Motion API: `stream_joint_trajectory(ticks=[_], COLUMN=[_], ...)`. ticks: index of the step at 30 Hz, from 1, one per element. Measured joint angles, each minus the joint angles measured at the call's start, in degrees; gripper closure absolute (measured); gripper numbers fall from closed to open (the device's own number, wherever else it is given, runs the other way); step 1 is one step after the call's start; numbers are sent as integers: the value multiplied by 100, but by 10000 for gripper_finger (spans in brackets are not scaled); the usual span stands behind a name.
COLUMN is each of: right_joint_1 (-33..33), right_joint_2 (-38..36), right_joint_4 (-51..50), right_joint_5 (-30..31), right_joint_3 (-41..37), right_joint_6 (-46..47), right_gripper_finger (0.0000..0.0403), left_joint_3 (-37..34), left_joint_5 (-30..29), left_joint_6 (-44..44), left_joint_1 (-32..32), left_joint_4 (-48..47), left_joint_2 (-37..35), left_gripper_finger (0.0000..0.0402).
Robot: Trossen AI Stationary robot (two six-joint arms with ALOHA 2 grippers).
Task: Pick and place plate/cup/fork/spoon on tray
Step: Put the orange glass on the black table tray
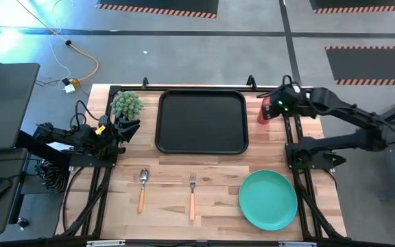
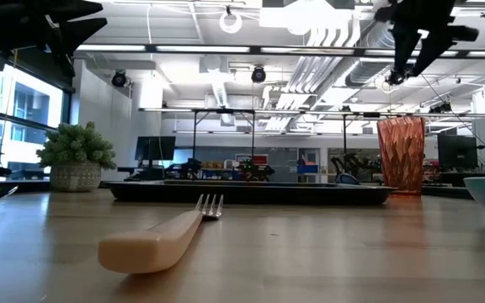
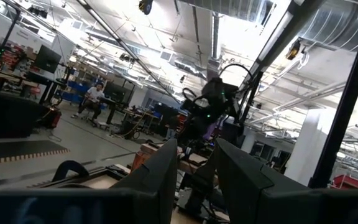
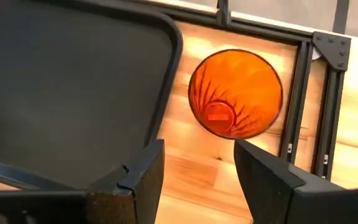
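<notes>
The red cup (image 1: 262,112) stands upright on the table just right of the black tray (image 1: 201,121); it also shows in the low view (image 2: 401,156) and from above in the right wrist view (image 4: 235,93). My right gripper (image 1: 277,104) hovers above the cup, open (image 4: 199,163), fingers pointing down. My left gripper (image 1: 127,127) waits open at the table's left, beside the plant (image 1: 127,104). The teal plate (image 1: 268,199), fork (image 1: 192,195) and spoon (image 1: 142,189) lie flat on the table near its front edge.
A spiky green plant in a pot stands at the far left corner, close to the left gripper. Black frame rails (image 1: 297,130) run along the table's left and right sides. Bare wood lies between the tray and the cutlery.
</notes>
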Motion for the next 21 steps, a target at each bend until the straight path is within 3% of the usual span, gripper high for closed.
stream_joint_trajectory(ticks=[9,21], right_joint_1=[-802,-1337], right_joint_2=[812,1746], right_joint_4=[345,379], right_joint_5=[-790,-1031], right_joint_3=[-2,-4], right_joint_6=[-1074,-1728], right_gripper_finger=[219,219], left_joint_3=[0,0], left_joint_5=[0,0], left_joint_6=[-57,-450], left_joint_1=[0,0], left_joint_4=[-427,-1127], left_joint_2=[2,2], left_gripper_finger=[303,303])
